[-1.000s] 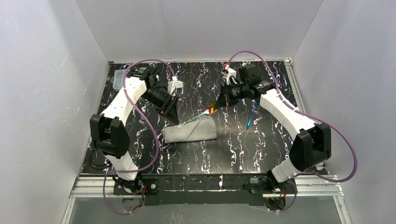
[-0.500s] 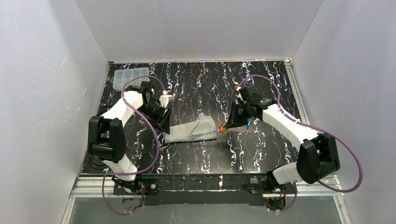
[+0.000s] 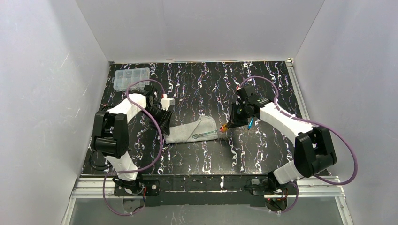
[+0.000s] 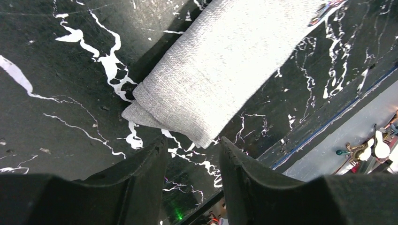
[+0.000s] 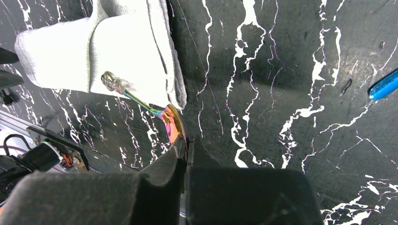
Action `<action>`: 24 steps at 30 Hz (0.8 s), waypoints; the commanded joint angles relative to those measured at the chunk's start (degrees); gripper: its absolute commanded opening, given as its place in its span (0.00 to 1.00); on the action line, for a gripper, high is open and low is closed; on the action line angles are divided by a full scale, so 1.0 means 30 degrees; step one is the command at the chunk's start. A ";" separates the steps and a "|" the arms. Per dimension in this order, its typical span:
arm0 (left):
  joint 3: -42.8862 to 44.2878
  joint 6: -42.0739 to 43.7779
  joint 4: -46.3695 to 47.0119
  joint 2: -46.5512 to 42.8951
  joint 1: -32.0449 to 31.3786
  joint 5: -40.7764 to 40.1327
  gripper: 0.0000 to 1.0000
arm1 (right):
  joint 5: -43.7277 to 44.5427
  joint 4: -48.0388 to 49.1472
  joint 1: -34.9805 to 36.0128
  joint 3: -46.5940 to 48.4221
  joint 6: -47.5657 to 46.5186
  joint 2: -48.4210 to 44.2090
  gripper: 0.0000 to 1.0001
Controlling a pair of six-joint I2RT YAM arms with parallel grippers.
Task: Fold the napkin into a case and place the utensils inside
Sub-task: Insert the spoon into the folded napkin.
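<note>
Since earlier, right fingers (image 5: 171, 159) have been swung from the far tabletop (image 3: 263, 84) to the right end of the case (image 4: 225, 65); left fingers (image 4: 145, 164) drawn to its left end. Right fingers are clamped on the gold-pink utensil (image 5: 172, 125), its head laid on the case. Left fingers are held apart just off the case corner. On the tabletop the blue utensil (image 5: 385, 84) is left.
</note>
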 commanded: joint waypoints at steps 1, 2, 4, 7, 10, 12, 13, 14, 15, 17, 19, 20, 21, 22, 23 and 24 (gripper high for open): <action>-0.0559 0.0157 0.0098 0.0759 0.0044 -0.0369 0.41 | -0.0047 0.1548 0.0051 0.0295 0.0644 0.0088 0.01; -0.0583 0.0240 0.0110 0.0985 0.0024 -0.0342 0.40 | -0.0150 0.1773 0.0042 0.0170 0.0751 0.0119 0.01; -0.0598 0.0337 0.0220 0.1341 0.0022 -0.0333 0.38 | -0.0385 0.2207 0.0037 -0.0067 0.0966 0.0149 0.01; -0.0500 0.0451 0.0314 0.1903 0.0022 -0.0334 0.36 | -0.0536 0.2522 0.0050 -0.0193 0.1106 0.0221 0.01; -0.0341 0.0535 0.0329 0.2299 0.0036 -0.0334 0.34 | -0.0598 0.2807 0.0038 -0.0288 0.1170 0.0353 0.01; -0.0279 0.0546 0.0329 0.2493 0.0030 -0.0306 0.34 | -0.0750 0.3168 0.0047 -0.0479 0.1338 0.0498 0.01; -0.0277 0.0534 0.0329 0.2510 0.0023 -0.0250 0.33 | -0.0875 0.3440 0.0056 -0.0582 0.1449 0.0576 0.01; -0.0276 0.0558 0.0351 0.2530 0.0022 -0.0206 0.33 | -0.1103 0.3786 0.0058 -0.0738 0.1599 0.0656 0.01; -0.0291 0.0539 0.0332 0.2558 0.0029 -0.0164 0.32 | -0.1308 0.4246 0.0058 -0.0926 0.1779 0.0699 0.01; -0.0331 0.0570 0.0330 0.2586 0.0006 -0.0104 0.32 | -0.1757 0.5033 0.0038 -0.1227 0.2182 0.0843 0.01; -0.0403 0.0606 0.0333 0.2649 0.0010 -0.0055 0.31 | -0.2117 0.5553 0.0154 -0.1415 0.2389 0.1043 0.01; -0.0395 0.0596 0.0330 0.2683 0.0020 -0.0046 0.31 | -0.2180 0.5687 0.0260 -0.1450 0.2401 0.1161 0.01; -0.0419 0.0602 0.0333 0.2694 0.0029 0.0025 0.31 | -0.2204 0.5791 0.0455 -0.1480 0.2425 0.1264 0.01; -0.0430 0.0577 0.0333 0.2725 0.0048 0.0121 0.30 | -0.2251 0.5976 0.0609 -0.1557 0.2493 0.1394 0.01; -0.0453 0.0549 0.0330 0.2751 0.0018 0.0254 0.30 | -0.2301 0.6194 0.0764 -0.1599 0.2601 0.1512 0.01; -0.0456 0.0478 0.0351 0.2780 -0.0001 0.0319 0.30 | -0.2362 0.6473 0.0908 -0.1612 0.2750 0.1681 0.01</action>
